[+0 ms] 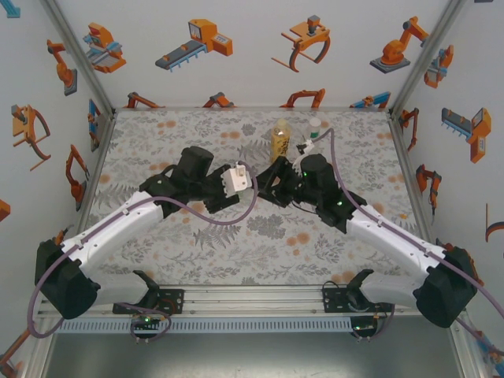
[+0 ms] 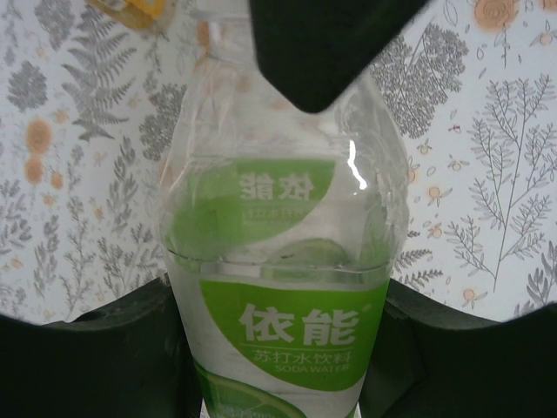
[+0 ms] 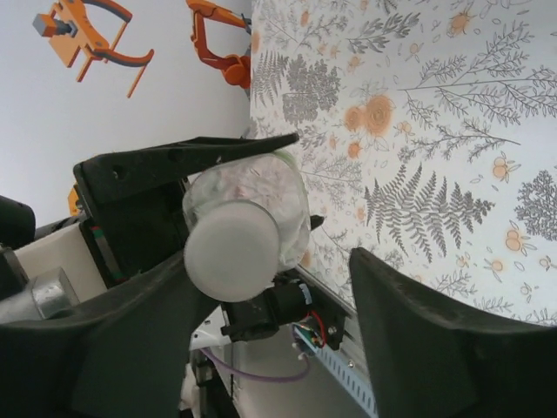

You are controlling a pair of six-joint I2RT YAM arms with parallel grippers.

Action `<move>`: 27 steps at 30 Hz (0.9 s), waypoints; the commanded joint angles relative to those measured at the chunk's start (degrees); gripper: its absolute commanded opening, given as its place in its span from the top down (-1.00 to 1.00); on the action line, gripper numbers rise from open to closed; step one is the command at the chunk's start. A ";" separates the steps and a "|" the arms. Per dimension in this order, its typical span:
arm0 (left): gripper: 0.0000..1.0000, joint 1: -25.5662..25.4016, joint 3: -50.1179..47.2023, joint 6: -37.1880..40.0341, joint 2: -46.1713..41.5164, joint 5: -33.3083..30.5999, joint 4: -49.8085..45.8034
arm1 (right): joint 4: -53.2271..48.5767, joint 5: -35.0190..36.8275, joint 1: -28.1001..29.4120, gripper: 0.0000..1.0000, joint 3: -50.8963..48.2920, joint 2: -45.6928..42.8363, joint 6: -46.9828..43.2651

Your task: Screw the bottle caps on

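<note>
Clear green-labelled plastic bottle (image 2: pixel 278 218) clamped in left gripper (image 2: pixel 278 344); round white plastic cap (image 3: pixel 231 250) on its neck, right gripper (image 3: pixel 274 266) parted around it: best close squarely, then twist.

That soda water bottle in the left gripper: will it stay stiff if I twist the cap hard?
Probably not fully: the thin clear wall of the soda water bottle looks likely to dent in the left gripper. Its glossy round label may let it spin in the grip.

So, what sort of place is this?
Probably a robot lab cell: walls printed with robot pictures, a metal frame, and a left arm and right arm bolted at a floral table.
</note>
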 commanded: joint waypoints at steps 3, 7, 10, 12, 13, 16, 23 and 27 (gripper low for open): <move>1.00 -0.16 2.23 0.87 0.11 2.33 1.91 | -6.64 0.52 -0.04 -0.40 4.89 -3.99 -9.54; 1.00 -0.22 2.38 1.20 0.17 3.66 1.35 | -12.27 0.77 -0.43 -0.42 7.16 -7.00 -17.94; 1.00 -0.20 2.65 1.63 0.09 5.04 0.65 | -12.74 -0.03 -0.56 -0.40 7.07 -10.35 -26.13; 1.00 -0.17 2.75 2.24 -0.09 6.82 0.00 | -11.15 -1.79 -0.52 -0.35 6.24 -12.53 -33.87; 1.00 -0.13 2.80 2.61 -0.33 8.21 -0.39 | -10.32 -2.64 -0.56 -0.31 5.70 -13.63 -38.07; 1.00 -0.14 2.75 4.03 -0.83 13.21 -1.81 | -8.70 -6.56 -0.56 -0.24 4.17 -16.49 -51.32; 1.00 -0.12 4.55 5.40 0.47 21.79 -5.62 | -20.08 -21.13 -0.56 -0.20 8.85 -16.42 -85.79; 1.00 -0.09 5.15 5.84 1.21 25.40 -6.97 | -23.17 -23.07 -0.48 -0.19 10.78 -14.97 -96.53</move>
